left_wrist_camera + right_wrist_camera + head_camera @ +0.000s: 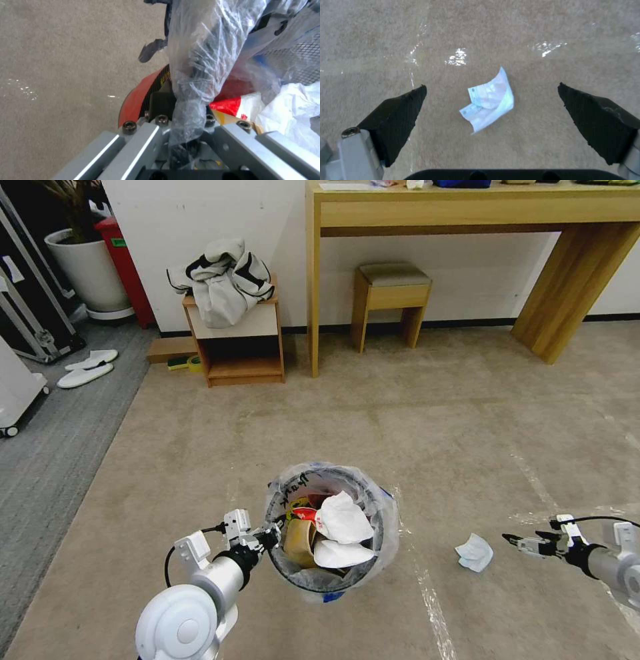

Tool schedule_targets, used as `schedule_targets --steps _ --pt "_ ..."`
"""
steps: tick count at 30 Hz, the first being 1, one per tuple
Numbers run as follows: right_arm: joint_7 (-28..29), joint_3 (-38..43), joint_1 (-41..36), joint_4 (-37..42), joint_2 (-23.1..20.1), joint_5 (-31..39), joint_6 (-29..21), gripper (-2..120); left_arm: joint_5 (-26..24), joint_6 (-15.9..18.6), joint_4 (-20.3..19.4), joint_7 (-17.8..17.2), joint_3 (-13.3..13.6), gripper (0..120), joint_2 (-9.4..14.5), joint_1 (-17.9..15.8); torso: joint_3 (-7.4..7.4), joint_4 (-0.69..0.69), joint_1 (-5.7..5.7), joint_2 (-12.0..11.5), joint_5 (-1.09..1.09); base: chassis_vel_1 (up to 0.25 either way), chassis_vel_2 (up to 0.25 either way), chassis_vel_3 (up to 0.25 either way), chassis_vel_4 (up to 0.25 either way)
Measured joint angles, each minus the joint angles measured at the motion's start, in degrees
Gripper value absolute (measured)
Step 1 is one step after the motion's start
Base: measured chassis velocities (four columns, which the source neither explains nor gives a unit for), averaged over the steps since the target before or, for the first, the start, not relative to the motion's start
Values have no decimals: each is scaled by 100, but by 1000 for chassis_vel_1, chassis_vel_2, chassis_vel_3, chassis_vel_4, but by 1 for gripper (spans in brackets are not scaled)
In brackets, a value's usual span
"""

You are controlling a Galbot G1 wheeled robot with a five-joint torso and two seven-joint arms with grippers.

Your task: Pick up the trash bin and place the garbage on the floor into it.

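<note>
Your left gripper (270, 537) is clenched on the rim of the small red bag-lined trash bin (331, 532), keeping it near. Your right gripper (491, 100) hangs spread above the crumpled white-blue wrapper (490, 100) on the beige carpet floor (400, 407), framing it for a grasp.

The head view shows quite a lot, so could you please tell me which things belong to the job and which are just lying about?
Job: small round red trash bin with clear plastic liner, held by left gripper; crumpled white-and-blue wrapper on beige carpet; open right gripper.
Lying about: white slippers; wooden stool; grey-white jacket.
</note>
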Motion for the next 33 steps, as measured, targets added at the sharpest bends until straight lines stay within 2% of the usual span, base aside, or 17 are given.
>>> schedule_targets --steps 8,14,26,33 --pt "343 -920 985 -687 152 423 -199 100 44 1 38 1 -14 1 -41 3 0 1 0 0 0 0 0 0 0" --pt "399 -1403 1428 -1121 200 533 -218 100 58 10 81 -3 17 1 -84 -23 0 0 0 0 0 0 0 0 0" --pt "470 -1702 1581 -1474 251 588 -239 100 94 13 204 -14 27 1 -162 -85 0 -1 0 0 -1 0 0 0 0" --pt "478 -1709 1614 -1711 391 552 -224 100 86 13 211 -13 -7 1 -83 -80 0 0 0 0 0 0 0 0 0"
